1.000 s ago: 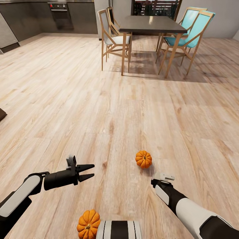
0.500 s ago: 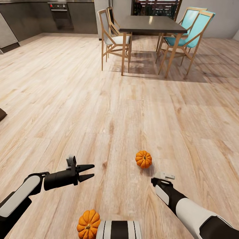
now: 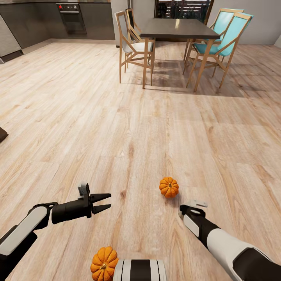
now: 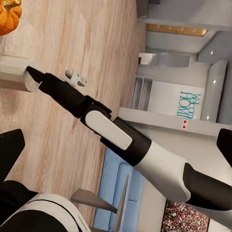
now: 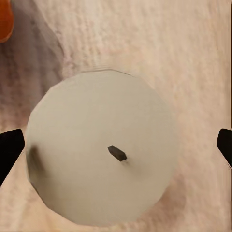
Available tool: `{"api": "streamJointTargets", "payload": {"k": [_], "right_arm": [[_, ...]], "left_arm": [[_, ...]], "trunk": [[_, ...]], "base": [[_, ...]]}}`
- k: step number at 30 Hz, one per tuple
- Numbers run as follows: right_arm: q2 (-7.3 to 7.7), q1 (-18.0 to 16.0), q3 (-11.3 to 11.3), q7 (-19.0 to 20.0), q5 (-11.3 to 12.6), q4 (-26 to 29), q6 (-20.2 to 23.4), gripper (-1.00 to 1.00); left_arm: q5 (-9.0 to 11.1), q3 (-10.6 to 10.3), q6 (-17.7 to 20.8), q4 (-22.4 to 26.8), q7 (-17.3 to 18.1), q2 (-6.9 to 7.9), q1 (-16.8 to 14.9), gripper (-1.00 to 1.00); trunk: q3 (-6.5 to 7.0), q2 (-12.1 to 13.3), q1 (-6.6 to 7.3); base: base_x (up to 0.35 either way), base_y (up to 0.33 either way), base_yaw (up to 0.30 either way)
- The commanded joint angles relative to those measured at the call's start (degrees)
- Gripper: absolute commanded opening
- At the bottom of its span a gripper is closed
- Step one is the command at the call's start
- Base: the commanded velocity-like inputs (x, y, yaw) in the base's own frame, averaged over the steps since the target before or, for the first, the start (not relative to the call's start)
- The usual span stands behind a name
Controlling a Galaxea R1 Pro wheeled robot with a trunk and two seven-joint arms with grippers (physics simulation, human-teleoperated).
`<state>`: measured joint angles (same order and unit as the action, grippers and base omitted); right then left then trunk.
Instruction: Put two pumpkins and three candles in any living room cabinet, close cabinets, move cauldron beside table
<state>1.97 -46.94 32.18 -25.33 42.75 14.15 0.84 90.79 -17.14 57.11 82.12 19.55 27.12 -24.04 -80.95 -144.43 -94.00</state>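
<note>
right arm lower over a candle, pumpkins on the floor

head view: against the picture a second ago, the right forearm (image 3: 218, 242) has stretched forward and dropped lower, its pale wrist plate now a little farther from the robot; the left arm and both pumpkins lie as they did. the left pincer (image 3: 104, 201) hangs above the pale, grained wood-plank floor (image 3: 117, 117), its two black pointed fingers spread apart with nothing between them. one ribbed orange pumpkin (image 3: 169, 187) sits on the floor just ahead of the right wrist; the second pumpkin (image 3: 104, 263) sits close against the robot's striped trunk. far back stands a dark dining table (image 3: 177, 28) with wood-framed chairs, two of them turquoise.

left wrist view: the right arm (image 4: 121, 140), glossy white shells on black joints, reaches down to a stubby beige candle (image 4: 14, 72) standing on the floor; the near pumpkin (image 4: 9, 17) lies just beside it.

right wrist view: the candle (image 5: 99, 152) is seen from straight above, a faceted, matt grey-beige round top with a short dark wick near its middle. the right pincer (image 5: 118, 145) is spread wide, its black fingertips (image 5: 9, 145) at either side of the candle and clear of it. an orange sliver of pumpkin (image 5: 4, 21) shows at the edge.
</note>
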Motion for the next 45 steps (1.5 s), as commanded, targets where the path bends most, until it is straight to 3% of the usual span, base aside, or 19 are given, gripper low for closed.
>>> {"api": "streamJointTargets", "payload": {"k": [1, 7, 28, 36, 45], "right_arm": [[0.05, -0.07, 0.50, -0.34, 0.37, 0.04, -0.09, 1.00], [0.01, -0.17, 0.53, -0.34, 0.20, -0.06, -1.17, 1.00], [-0.29, -0.85, 0.69, -0.27, -0.12, -0.06, -1.49, 1.00], [-0.21, -0.87, 0.77, 2.24, -0.04, -0.29, -1.03, 1.00], [-0.08, -0.87, 0.74, 2.47, 0.13, -1.23, -1.15, 1.00]], "left_arm": [[-0.32, -0.08, 0.02, -0.03, 0.48, 0.04, -0.04, 1.00], [-0.28, -0.08, 0.01, -0.03, 0.48, 0.04, -0.03, 1.00], [-0.29, -0.08, 0.00, 0.00, 0.48, 0.04, -0.03, 1.00], [-0.30, -0.08, -0.01, 0.01, 0.47, 0.04, -0.03, 1.00], [-0.33, -0.08, -0.06, 0.00, 0.43, 0.00, 0.00, 1.00]], "trunk": [[-0.04, -0.01, 0.01], [-0.70, -0.05, -0.07], [-0.70, -0.05, -0.07], [-0.70, -0.05, -0.07], [-0.70, -0.05, -0.07]], "base": [[0.000, 0.000, 0.000], [0.000, 0.000, 0.000], [0.000, 0.000, 0.000], [0.000, 0.000, 0.000], [0.000, 0.000, 0.000]]}}
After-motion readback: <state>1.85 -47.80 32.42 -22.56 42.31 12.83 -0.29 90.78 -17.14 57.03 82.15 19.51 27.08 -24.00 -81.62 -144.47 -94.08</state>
